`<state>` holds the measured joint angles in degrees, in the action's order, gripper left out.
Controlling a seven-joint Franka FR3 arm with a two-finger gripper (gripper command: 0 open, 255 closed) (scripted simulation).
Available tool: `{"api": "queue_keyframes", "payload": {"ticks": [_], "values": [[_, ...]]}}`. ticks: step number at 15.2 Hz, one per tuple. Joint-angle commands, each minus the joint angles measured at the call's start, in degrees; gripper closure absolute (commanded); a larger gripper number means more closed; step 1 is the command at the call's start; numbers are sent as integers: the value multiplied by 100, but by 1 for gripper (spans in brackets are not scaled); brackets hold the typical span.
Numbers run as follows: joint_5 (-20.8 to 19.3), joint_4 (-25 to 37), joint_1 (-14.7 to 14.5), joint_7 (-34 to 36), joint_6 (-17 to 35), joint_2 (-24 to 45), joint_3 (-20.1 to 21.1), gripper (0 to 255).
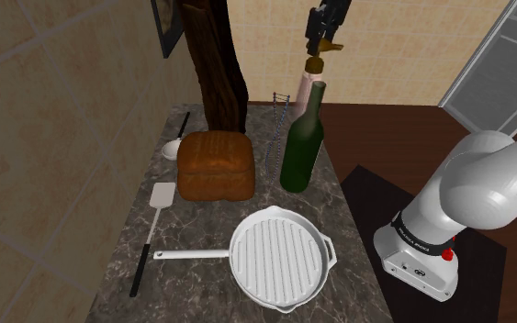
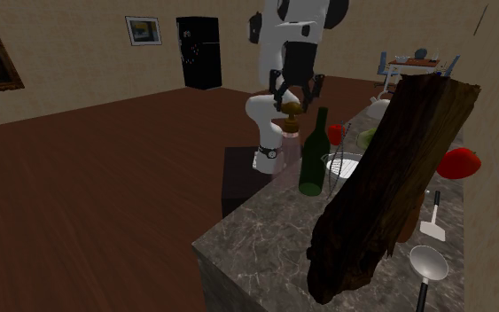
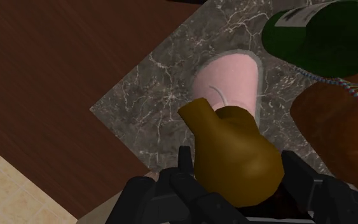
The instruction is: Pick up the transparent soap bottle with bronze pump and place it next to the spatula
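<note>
The fingers (image 3: pixel 298 175) are open around the bronze pump (image 3: pixel 234 159) of the soap bottle (image 1: pixel 304 90), which is at the bench's (image 1: pixel 201 294) far corner behind the wine bottle (image 1: pixel 302 142), well apart from the spatula (image 1: pixel 160 197).

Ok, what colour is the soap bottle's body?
The soap bottle's body is pale pink, clearest in the wrist view.

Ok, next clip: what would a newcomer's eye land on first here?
A huge dark log stands at the counter's far end in the shoulder view, behind a loaf. Nearer, a white grill pan stands out, and the gripper hangs over the soap bottle's bronze pump beside a green bottle.
</note>
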<state>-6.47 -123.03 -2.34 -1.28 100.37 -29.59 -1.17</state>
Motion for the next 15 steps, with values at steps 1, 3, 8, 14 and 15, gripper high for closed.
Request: {"api": "queue_keyframes", "payload": {"ticks": [1, 3, 8, 14, 15], "values": [[77, -50, -88, 278, -68, -92, 219, 255], [161, -81, -179, 551, -120, -147, 439, 255], [382, -46, -401, 1239, -239, -175, 1001, 255], [619, 203, -638, 2083, -358, 5, 1691, 255], [651, 267, -673, 2226, -376, 58, 1808, 255]]}}
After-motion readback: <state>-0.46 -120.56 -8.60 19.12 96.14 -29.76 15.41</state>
